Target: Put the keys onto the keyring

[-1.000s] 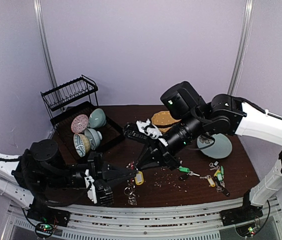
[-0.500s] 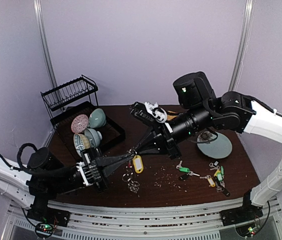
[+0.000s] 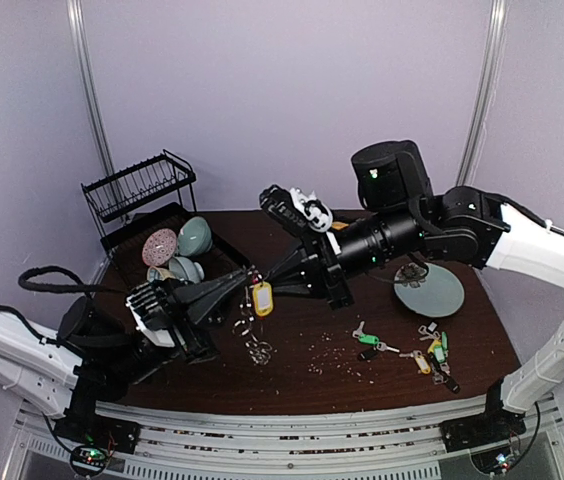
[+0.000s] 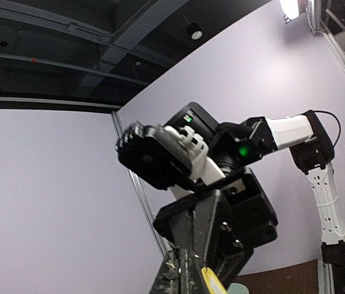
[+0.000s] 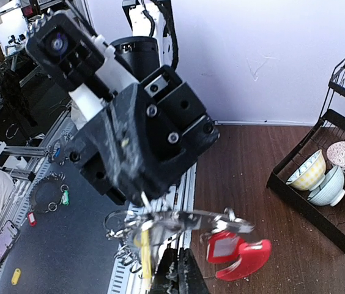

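The keyring [image 3: 253, 328] hangs in the air over the table's middle, its silver loops [image 5: 120, 229] bunched and its red part at the top. My left gripper [image 3: 245, 281] and right gripper [image 3: 265, 277] meet tip to tip above it, both shut. The left one pinches the keyring's band [image 5: 178, 219]. A key with a yellow tag [image 3: 262, 298] dangles at the right gripper's [image 5: 178, 271] closed tips. A red tag [image 5: 224, 246] hangs on the ring too. In the left wrist view my shut fingers [image 4: 178, 278] touch the yellow tag [image 4: 212, 283]. More keys [image 3: 430, 350] lie loose at the right.
A black dish rack [image 3: 140, 188] with bowls [image 3: 180, 258] stands at the back left. A teal plate [image 3: 437, 292] lies at the right and a yellow dotted plate [image 3: 324, 236] behind the right arm. A green-tagged key [image 3: 366, 339] and crumbs [image 3: 330, 352] are on the brown table [image 3: 292, 385].
Both grippers rose and moved left and back together, lifting the keyring and yellow tag off the table's front area. The left arm swung its wrist upward.
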